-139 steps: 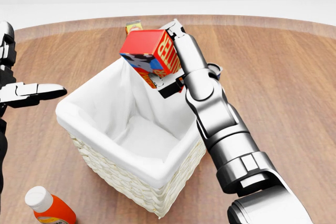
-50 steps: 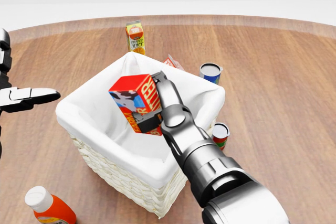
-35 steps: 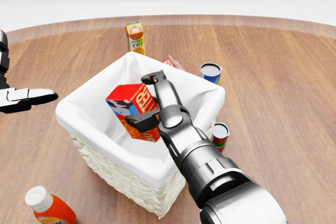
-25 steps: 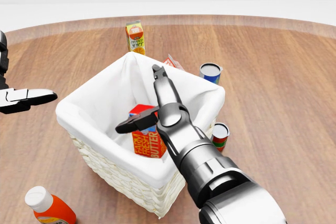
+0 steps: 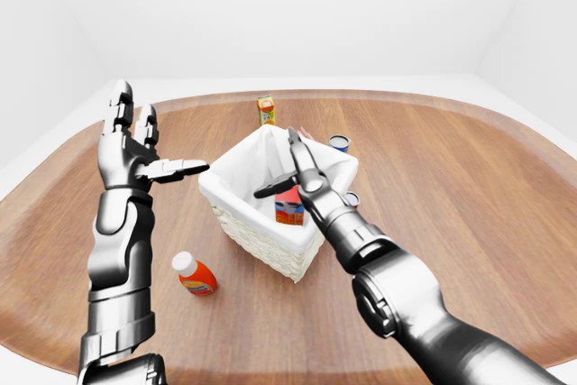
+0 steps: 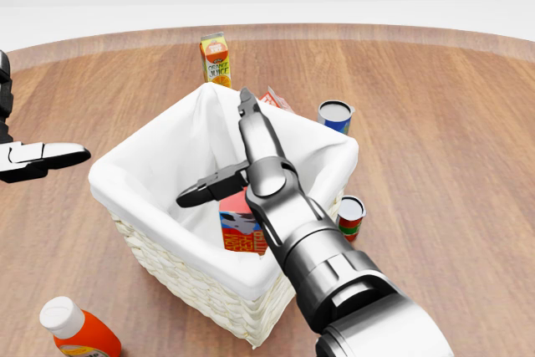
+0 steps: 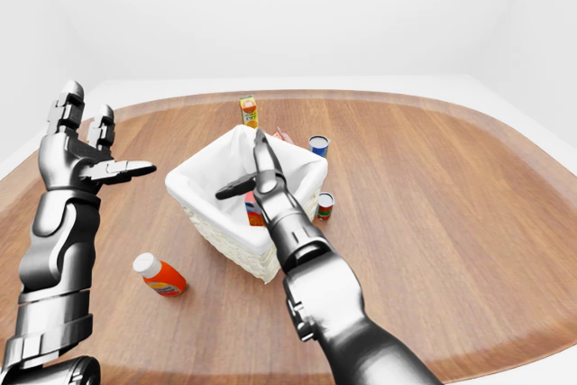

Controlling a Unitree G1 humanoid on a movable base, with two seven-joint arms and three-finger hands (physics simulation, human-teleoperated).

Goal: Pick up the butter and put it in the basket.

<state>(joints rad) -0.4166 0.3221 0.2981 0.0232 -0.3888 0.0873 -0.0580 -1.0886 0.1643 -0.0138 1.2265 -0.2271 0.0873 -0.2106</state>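
Observation:
The butter box [image 6: 243, 230], red and orange with a cow picture, stands inside the white-lined wicker basket [image 6: 191, 288] in the middle of the head view, free of my hand. My right hand [image 6: 213, 148] hovers just above it over the basket's opening, open, with the thumb spread left and the fingers [image 6: 247, 114] pointing up the view. My left hand [image 5: 149, 146] is open and empty, raised at the left, apart from the basket.
An orange juice carton [image 6: 216, 58] stands above the basket in the head view. A small carton [image 6: 274, 99], a blue can [image 6: 336, 114] and a red can [image 6: 350, 213] stand at the basket's right. An orange bottle [image 6: 75, 334] stands at the bottom left on the wooden table [image 6: 451, 148].
My right hand carried the butter down into the basket, then opened. The butter dropped free and settled inside the liner. My left hand barely moved.

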